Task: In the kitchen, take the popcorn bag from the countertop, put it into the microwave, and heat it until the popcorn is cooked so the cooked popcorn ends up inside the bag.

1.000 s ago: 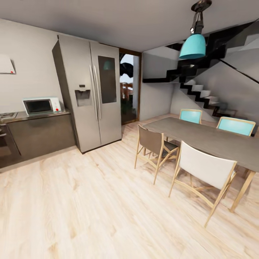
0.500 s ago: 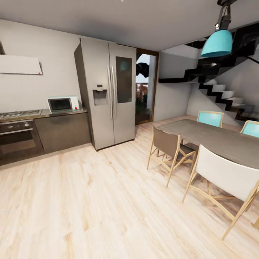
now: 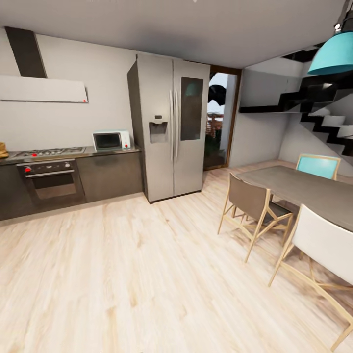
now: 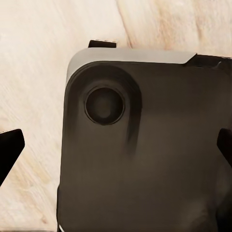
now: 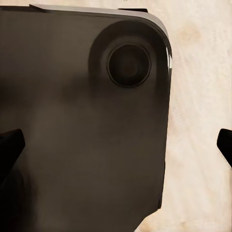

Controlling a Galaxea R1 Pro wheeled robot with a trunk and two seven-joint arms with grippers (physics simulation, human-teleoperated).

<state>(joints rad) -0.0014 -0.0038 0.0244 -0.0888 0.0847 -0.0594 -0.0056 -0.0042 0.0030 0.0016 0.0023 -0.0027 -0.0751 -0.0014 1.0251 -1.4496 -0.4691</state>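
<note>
Across the kitchen in the head view, the white microwave (image 3: 112, 140) stands on the grey countertop (image 3: 110, 152), next to the fridge, with its dark door shut. On the worktop at the picture's left edge sits a small tan-brown thing, the popcorn bag (image 3: 2, 149), cut off by the frame. The popcorn itself is hidden. My left gripper (image 4: 116, 147) and right gripper (image 5: 116, 145) each hang over my own dark base and the wood floor. Both are open, fingertips (image 4: 9, 150) (image 5: 9, 145) wide apart, with nothing between them.
A steel gas hob (image 3: 46, 152) and black-fronted oven (image 3: 51, 181) sit left of the microwave, under a white hood (image 3: 44, 89). A tall steel fridge (image 3: 171, 127) stands to its right. A dining table (image 3: 304, 189) and chairs (image 3: 255, 208) occupy the right. Wood floor (image 3: 122, 274) lies between.
The camera has turned left, so the whole picture has slid right. The hob, oven, hood and bag have come into view, and the stairs and table have moved toward the right edge.
</note>
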